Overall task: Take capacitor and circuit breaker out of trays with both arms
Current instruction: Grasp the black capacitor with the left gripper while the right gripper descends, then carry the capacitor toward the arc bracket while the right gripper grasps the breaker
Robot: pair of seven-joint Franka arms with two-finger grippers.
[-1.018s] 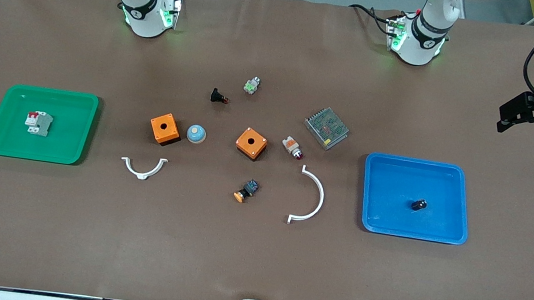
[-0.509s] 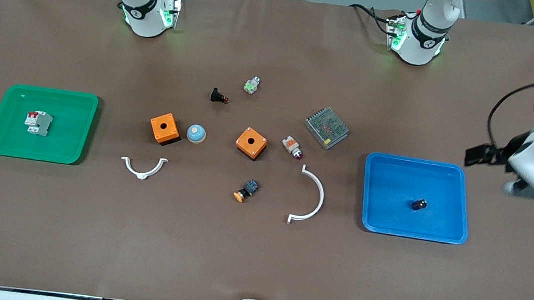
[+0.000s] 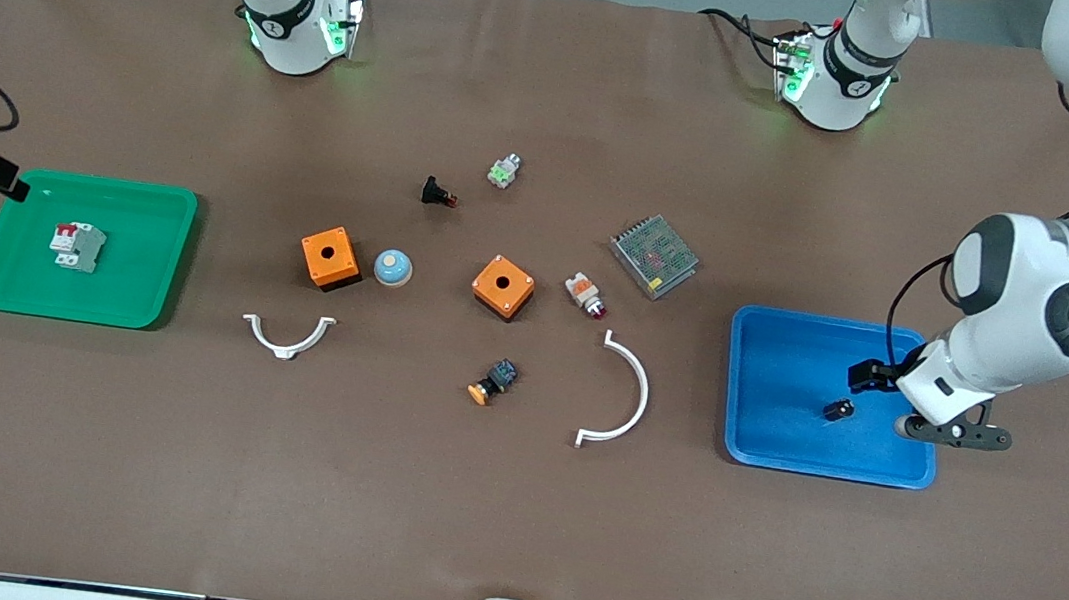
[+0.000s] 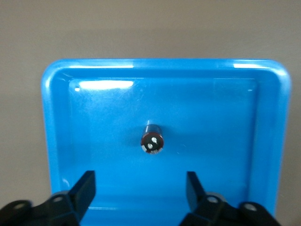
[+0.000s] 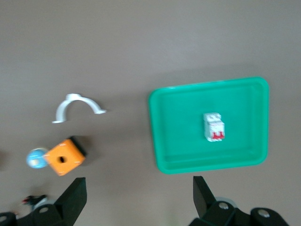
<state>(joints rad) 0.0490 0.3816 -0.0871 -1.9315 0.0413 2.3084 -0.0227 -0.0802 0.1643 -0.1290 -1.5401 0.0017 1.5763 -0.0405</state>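
The capacitor [image 3: 838,409], a tiny black cylinder with a lighter top, lies on its side in the blue tray [image 3: 780,439]. In the left wrist view the capacitor [image 4: 152,140] lies just ahead of my open, empty left gripper [image 4: 141,188]. That gripper [image 3: 950,430] hovers over the tray's edge at the left arm's end. The breaker [image 3: 78,246], white and grey with red levers, lies in the green tray [image 3: 142,296]. My right gripper [image 5: 139,193] is open and empty, high over bare table beside the green tray [image 5: 160,136], with the breaker [image 5: 214,127] in sight.
In the table's middle lie two orange boxes [image 3: 330,257] [image 3: 503,286], a blue dome [image 3: 392,268], two white curved brackets [image 3: 287,336] [image 3: 624,396], a metal mesh unit [image 3: 653,255], a black-blue part with orange button [image 3: 493,382], a white-orange part [image 3: 585,294] and a black part with red tip [image 3: 437,192].
The left arm has swung in from the table's end and come down over the blue tray. The right gripper has shifted slightly toward the green tray. Capacitor and breaker have not moved.
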